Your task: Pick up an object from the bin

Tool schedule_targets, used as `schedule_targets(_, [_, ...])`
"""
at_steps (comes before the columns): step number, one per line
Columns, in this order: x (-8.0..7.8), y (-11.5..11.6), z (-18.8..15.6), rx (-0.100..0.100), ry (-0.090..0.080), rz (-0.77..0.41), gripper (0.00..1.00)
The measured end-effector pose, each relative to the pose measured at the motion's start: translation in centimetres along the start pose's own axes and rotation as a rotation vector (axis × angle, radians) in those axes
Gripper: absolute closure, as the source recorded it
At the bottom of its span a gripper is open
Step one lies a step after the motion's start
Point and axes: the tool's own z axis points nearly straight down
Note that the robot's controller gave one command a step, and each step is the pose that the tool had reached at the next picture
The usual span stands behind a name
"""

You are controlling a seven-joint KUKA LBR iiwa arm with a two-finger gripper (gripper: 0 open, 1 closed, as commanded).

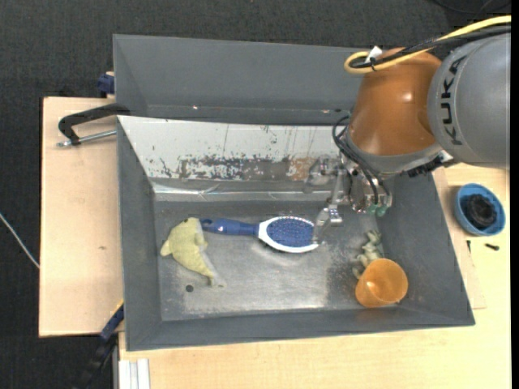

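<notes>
My gripper (350,211) hangs low over the right half of the bin, under the orange wrist cover, its metal fingers pointing down and set apart with nothing between them. Just left of it a blue and white brush (272,232) lies flat, its oval head (289,233) close to the left fingertip (328,215) and its blue handle pointing left. An orange cup (381,282) lies on its side in front of the gripper, near the right wall. A small pale green thing (370,247) sits between the cup and the gripper.
A yellowish soft toy (190,250) lies at the bin's left, beyond the brush handle. The arm and its orange cover hang over the back right corner of the bin.
</notes>
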Motion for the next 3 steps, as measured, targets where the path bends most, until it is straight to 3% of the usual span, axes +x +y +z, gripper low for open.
schedule_targets(1, [1.2,6.2,8.3,-0.001,-0.001,-0.212,0.0])
schedule_targets(2, [1.1,6.1,8.1,-0.001,-0.006,-0.21,1.0])
schedule_targets(3, [0.9,3.5,-6.0,0.001,-0.012,-0.274,1.0])
